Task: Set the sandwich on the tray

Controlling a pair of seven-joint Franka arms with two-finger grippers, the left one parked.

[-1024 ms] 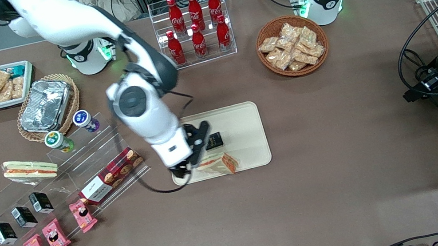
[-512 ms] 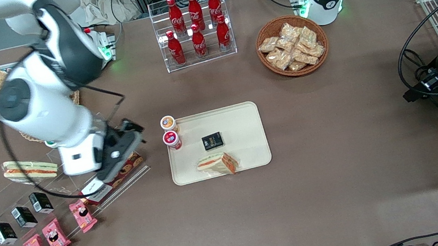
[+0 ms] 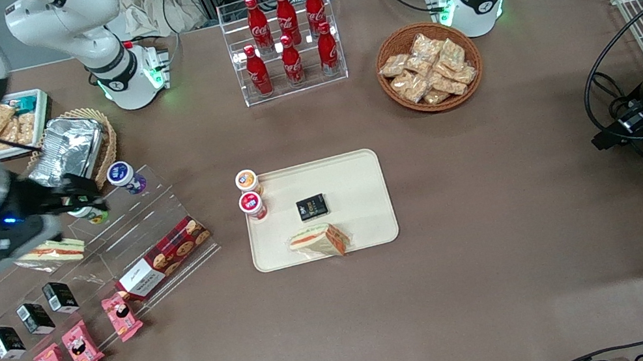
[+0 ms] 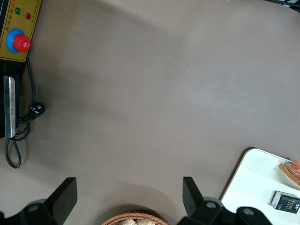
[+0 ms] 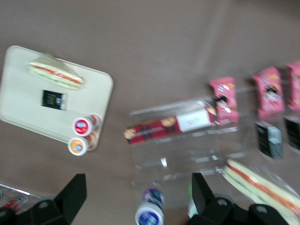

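The sandwich (image 3: 319,240) lies on the tray (image 3: 364,199), near a small black box (image 3: 311,206). The pincer (image 3: 83,199) hangs wide and empty, well apart from the tray, toward the working arm's end.

- My gripper (image 3: 83,197) hangs with fingers spread and nothing between them, over the clear acrylic rack (image 3: 127,241) at the working arm's end, high above a purple-lidded cup (image 3: 123,175) and the long sandwich (image 3: 46,251).
- On the tray (image 3: 358,184), the sandwich (image 3: 320,239) and a black packet (image 3: 311,206) lie near the middle; the side farthest from the rack is bare.
- Two cups (image 3: 250,194) stand at the tray's rim, blocking a low approach from the rack.
- Brown table (image 3: 347,328) nearer the front camera is open.
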